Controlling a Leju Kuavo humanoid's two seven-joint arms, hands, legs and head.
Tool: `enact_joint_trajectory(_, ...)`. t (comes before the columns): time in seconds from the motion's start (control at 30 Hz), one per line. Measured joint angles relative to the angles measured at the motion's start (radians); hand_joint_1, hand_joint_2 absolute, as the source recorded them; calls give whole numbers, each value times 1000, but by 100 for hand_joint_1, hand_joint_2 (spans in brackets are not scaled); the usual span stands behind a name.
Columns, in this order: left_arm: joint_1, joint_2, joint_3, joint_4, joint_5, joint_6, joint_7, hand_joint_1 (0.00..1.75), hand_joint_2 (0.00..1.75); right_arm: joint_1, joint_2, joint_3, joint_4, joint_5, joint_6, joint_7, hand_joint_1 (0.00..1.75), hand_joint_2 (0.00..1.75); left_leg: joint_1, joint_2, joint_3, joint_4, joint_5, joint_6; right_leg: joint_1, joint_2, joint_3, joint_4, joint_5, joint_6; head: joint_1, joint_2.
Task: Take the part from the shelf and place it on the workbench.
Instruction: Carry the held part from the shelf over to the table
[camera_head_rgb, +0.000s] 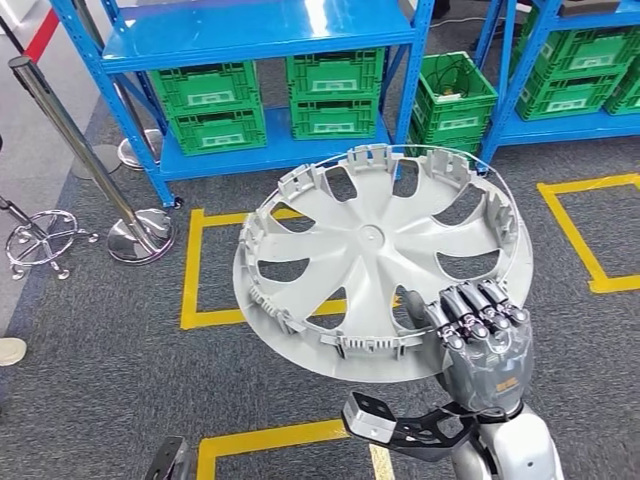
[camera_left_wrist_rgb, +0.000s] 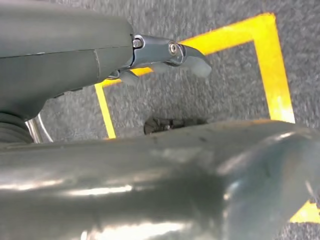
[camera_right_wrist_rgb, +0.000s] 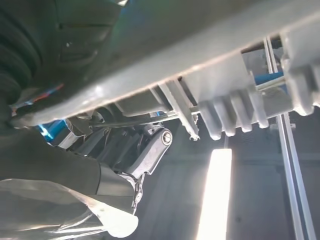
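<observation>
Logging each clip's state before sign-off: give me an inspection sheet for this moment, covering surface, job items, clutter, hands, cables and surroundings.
Surface: grey carpet floor with yellow tape squares; no workbench seen.
Job's things: grey wheel cover held up, ribbed inner side facing the head camera, off the blue shelf.
Clutter: green crates on the shelf's lower level; a stack of more on the floor.
Hands: right hand grips the cover's rim; left hand hangs over the floor, holding nothing.
Cables: loose wires in the top floor crate.
Surroundings: chrome barrier posts.
</observation>
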Motion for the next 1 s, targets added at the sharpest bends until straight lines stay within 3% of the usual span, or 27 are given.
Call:
enact_joint_trajectory(0.07,-3,-1,0,0,0,-1,-1,0,0,-2,0,0,0,0,0,0,175,175,5,24,4,-19,9,-2,5,-37,-33,55,-38,7,6,0)
enact_joint_trajectory(0.13,-1,-3,0,0,0,-2,-1,0,0,-4,-1,0,1,0,0,0,175,175,2,48,3,-20,10,-2,6,-78,-90,179,-100,13,10,0)
enact_joint_trajectory(0.2,1,-4,0,0,0,-3,-1,0,0,-3,-2,1,2,0,0,0,175,175,1,74,1,-18,10,-2,6,-90,-124,262,-123,18,10,0)
enact_joint_trajectory(0.23,1,-4,0,0,0,-3,-1,0,0,-3,-2,1,2,0,0,0,175,175,1,85,0,-17,9,-3,5,-94,-115,249,-107,19,10,0)
enact_joint_trajectory(0.3,-1,-5,0,0,0,-3,-1,0,0,-3,-2,0,3,0,0,1,175,175,0,105,1,-12,6,-7,6,-121,-42,119,-49,19,11,0)
enact_joint_trajectory(0.37,-2,-5,0,0,0,-3,-1,0,0,-3,-2,-1,3,0,0,1,175,175,-5,119,-1,-4,1,-17,10,-151,24,5,-18,7,9,0)
enact_joint_trajectory(0.4,-3,-5,0,0,0,-2,-1,0,0,-4,-2,-1,3,0,0,1,175,175,-8,125,-1,-1,1,-22,12,-157,35,-15,-17,0,9,0)
enact_joint_trajectory(0.47,-4,-5,0,0,0,-2,-1,0,0,-3,-2,-1,3,0,0,1,175,175,-9,138,-1,0,1,-29,14,-140,33,-15,-12,-13,8,0)
enact_joint_trajectory(0.53,-5,-4,0,0,0,-2,-1,0,0,-3,-2,-1,3,0,0,1,175,175,-5,127,-8,21,-19,-39,10,-123,30,-18,-5,-25,7,0)
enact_joint_trajectory(0.57,-5,-4,0,0,0,-2,-1,0,0,-3,-2,-1,3,0,0,1,175,175,-3,110,-22,58,-46,-45,8,-115,29,-20,-1,-31,4,0)
enact_joint_trajectory(0.63,-2,-4,0,0,0,-2,-1,0,0,-3,-2,-1,3,0,0,1,175,175,1,77,-72,188,-119,-52,6,-97,25,-20,3,-37,0,0)
enact_joint_trajectory(0.7,1,-4,0,0,0,-2,-1,0,0,-2,-2,-1,3,0,0,1,175,175,3,69,-111,290,-155,-52,7,-74,21,-20,6,-39,0,0)
enact_joint_trajectory(0.73,2,-5,0,0,0,-2,-1,0,0,-2,-2,-1,4,0,0,1,175,175,3,68,-108,288,-143,-51,7,-62,21,-20,8,-38,0,0)
enact_joint_trajectory(0.77,2,-5,0,0,0,-2,-1,0,0,-2,-2,-1,5,0,0,1,175,175,3,64,-86,247,-113,-47,8,-49,20,-20,10,-36,0,0)
enact_joint_trajectory(0.83,1,-4,0,0,0,-2,-1,0,0,-2,-2,-1,6,0,0,1,175,175,4,29,-18,106,-46,-36,8,-26,20,-19,13,-31,0,0)
enact_joint_trajectory(0.87,1,-3,0,0,0,-2,-1,0,0,-3,-2,0,6,0,0,1,175,175,4,8,9,48,-29,-32,8,-16,17,-17,15,-27,0,0)
enact_joint_trajectory(0.93,-1,-2,0,0,0,-3,-1,0,0,-4,-2,0,6,0,0,1,175,175,3,-14,27,2,-28,-27,4,2,6,-17,22,-15,-2,0)
enact_joint_trajectory(1.0,-4,-5,0,0,0,-3,-1,0,0,-3,-3,0,6,0,0,1,175,175,3,2,27,-7,-23,-23,0,10,-5,-15,28,-2,-4,0)
